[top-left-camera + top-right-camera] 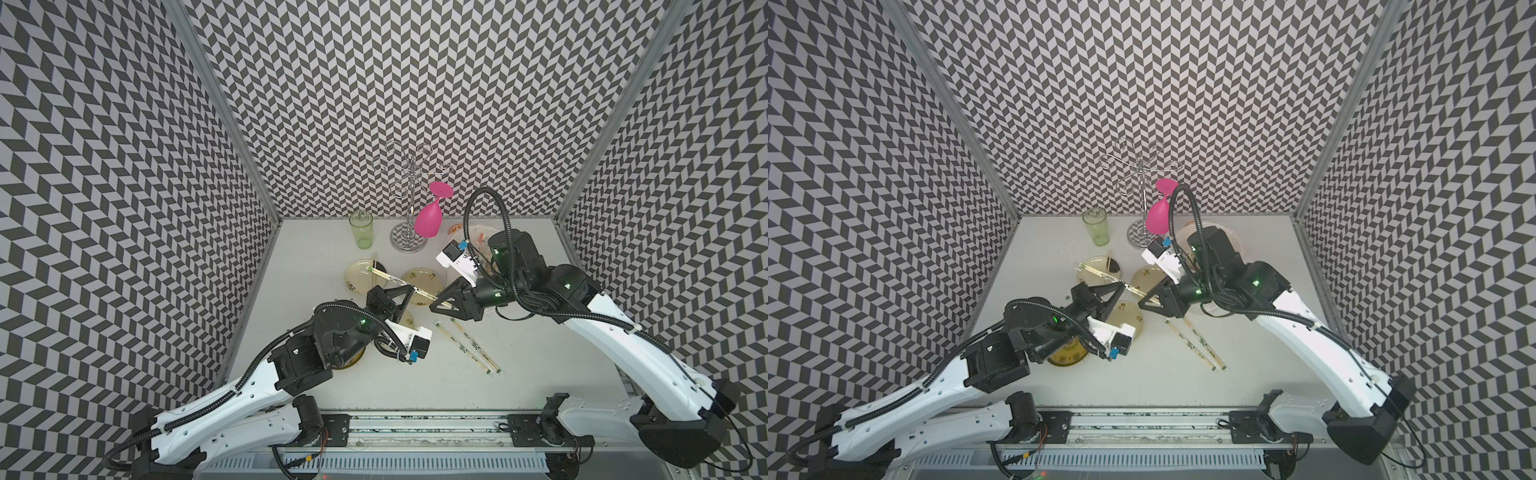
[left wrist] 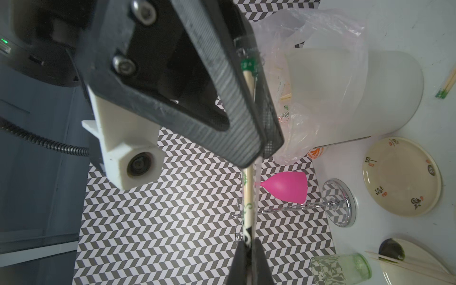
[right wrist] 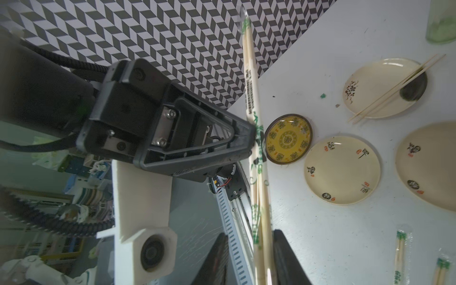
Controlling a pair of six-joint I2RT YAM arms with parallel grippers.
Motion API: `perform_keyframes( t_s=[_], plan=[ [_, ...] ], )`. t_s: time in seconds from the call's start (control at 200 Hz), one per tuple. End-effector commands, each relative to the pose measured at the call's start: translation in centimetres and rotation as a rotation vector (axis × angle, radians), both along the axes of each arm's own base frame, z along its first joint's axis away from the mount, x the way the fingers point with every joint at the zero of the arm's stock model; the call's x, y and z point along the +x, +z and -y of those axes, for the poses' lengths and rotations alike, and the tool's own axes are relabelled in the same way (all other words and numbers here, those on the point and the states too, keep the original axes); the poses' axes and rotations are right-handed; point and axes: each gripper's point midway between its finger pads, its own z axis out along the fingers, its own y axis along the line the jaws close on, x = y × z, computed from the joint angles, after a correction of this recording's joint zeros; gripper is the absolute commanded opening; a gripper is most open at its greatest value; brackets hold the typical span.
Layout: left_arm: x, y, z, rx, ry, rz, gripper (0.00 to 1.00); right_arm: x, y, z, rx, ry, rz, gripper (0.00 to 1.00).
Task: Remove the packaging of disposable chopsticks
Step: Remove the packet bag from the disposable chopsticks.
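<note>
One pair of disposable chopsticks in its packaging point(image 1: 386, 276) point(image 1: 1100, 272) hangs level above the plates. My left gripper point(image 1: 409, 286) point(image 1: 1123, 284) point(image 2: 249, 246) is shut on the sleeve near its middle. My right gripper point(image 1: 434, 305) point(image 1: 1144, 303) point(image 3: 249, 233) straddles the sleeve's green end; its jaws stand apart. The sticks point(image 3: 265, 222) lie against one finger with a gap to the other. Two more packaged pairs point(image 1: 465, 347) point(image 1: 1196, 345) lie on the table to the right. A bare pair point(image 3: 394, 88) rests across a far plate point(image 3: 365, 103).
A white bucket lined with a clear bag point(image 2: 385, 93) stands at the back right, behind the right arm. A pink goblet point(image 1: 430, 220) hangs on a chrome rack point(image 1: 409, 241), next to a green glass point(image 1: 360, 228). Cream plates point(image 3: 341, 170) and a yellow dish point(image 3: 287, 138) lie below the grippers.
</note>
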Motion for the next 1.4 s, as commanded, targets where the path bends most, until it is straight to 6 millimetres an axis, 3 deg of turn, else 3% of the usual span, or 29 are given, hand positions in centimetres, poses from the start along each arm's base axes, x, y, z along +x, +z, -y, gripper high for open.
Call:
perform_keyframes(
  t_s=[0.0,0.06,0.175,0.315,0.401,0.461,0.571,0.666,0.786,0.876,0.966,1.076,1.207,1.397],
  plan=[
    [0.1,0.8,0.1,0.011,0.004,0.078,0.00,-0.4,-0.6,-0.4,0.000,0.046,-0.016,0.24],
    [0.1,1.1,0.1,0.003,-0.001,0.091,0.00,-0.3,-0.8,-0.4,-0.005,0.049,-0.022,0.20],
    [0.0,1.3,0.1,0.003,-0.002,0.102,0.00,-0.4,-0.5,-0.7,0.004,0.065,-0.025,0.00],
    [0.3,2.7,0.0,-0.122,0.018,0.048,0.00,-0.1,0.3,-1.0,0.033,0.062,-0.009,0.00],
    [0.2,4.9,-0.4,-0.309,0.025,-0.038,0.50,0.6,1.4,-1.0,0.055,0.022,0.034,0.00],
    [-0.1,7.0,-0.8,-0.478,0.013,-0.125,0.64,1.3,2.5,-0.9,0.080,-0.018,0.076,0.00],
    [-0.8,11.4,-2.4,-0.844,-0.036,-0.320,0.70,3.1,4.4,-0.4,0.120,-0.123,0.167,0.00],
    [-0.4,14.0,-4.0,-1.190,-0.104,-0.551,0.74,4.8,6.2,0.4,0.149,-0.233,0.259,0.00],
    [0.7,14.8,-4.4,-1.470,-0.244,-0.908,0.80,5.8,8.8,1.3,0.240,-0.315,0.372,0.00],
    [2.9,14.9,-4.7,-1.580,-0.296,-1.086,0.84,5.5,10.7,1.7,0.337,-0.335,0.426,0.00],
    [4.2,15.7,-4.8,-1.594,-0.422,-1.293,0.84,4.9,12.0,1.8,0.412,-0.329,0.455,0.00],
    [2.9,17.2,-4.1,-1.489,-0.656,-1.472,0.81,4.1,12.8,1.5,0.460,-0.281,0.466,0.00],
    [1.6,17.6,-2.3,-1.329,-0.775,-1.611,0.79,3.5,12.4,1.1,0.478,-0.240,0.458,0.00],
    [1.2,17.9,-1.3,-1.261,-0.835,-1.668,0.78,3.4,10.9,0.5,0.460,-0.204,0.440,0.00]
  ],
)
